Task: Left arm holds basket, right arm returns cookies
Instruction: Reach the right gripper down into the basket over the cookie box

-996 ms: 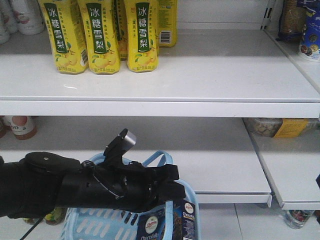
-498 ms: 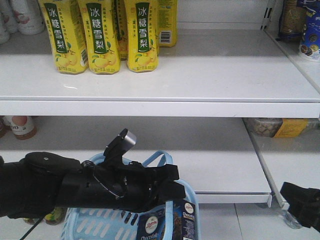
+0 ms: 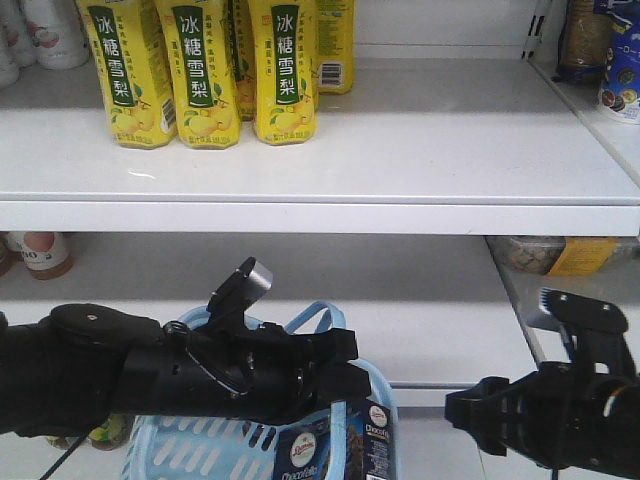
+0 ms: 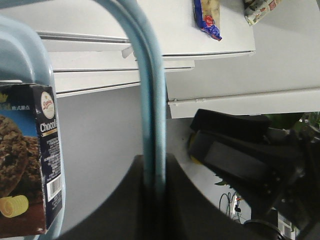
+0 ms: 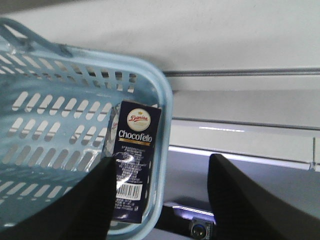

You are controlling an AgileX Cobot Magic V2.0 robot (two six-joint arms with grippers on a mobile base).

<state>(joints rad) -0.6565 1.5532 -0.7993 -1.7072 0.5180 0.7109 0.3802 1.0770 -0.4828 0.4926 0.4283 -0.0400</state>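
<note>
My left arm [image 3: 120,375] reaches in from the lower left. Its left gripper [image 3: 345,368] is shut on a loop handle [image 4: 150,100] of the light blue basket [image 3: 200,445], and the handle runs straight between the jaws of that gripper [image 4: 155,172]. The cookies [image 3: 335,445], a dark brown and navy box, stand upright in the basket's right corner [image 5: 132,160]. My right arm [image 3: 570,410] is low on the right, just right of the basket. The right gripper [image 5: 161,161] is open, the box and basket rim [image 5: 165,100] ahead between its fingers, not touching.
Yellow pear-drink bottles [image 3: 200,70] stand at the upper shelf's left [image 3: 430,150]. The lower shelf [image 3: 440,300] lies behind the basket. Packaged goods [image 3: 560,255] sit on the right-hand shelf, snack bags [image 3: 605,50] at top right, and a jar [image 3: 40,252] at far left.
The right arm has come into view from the lower right and moved left and up towards the basket. The left arm, basket and cookies have stayed put.
</note>
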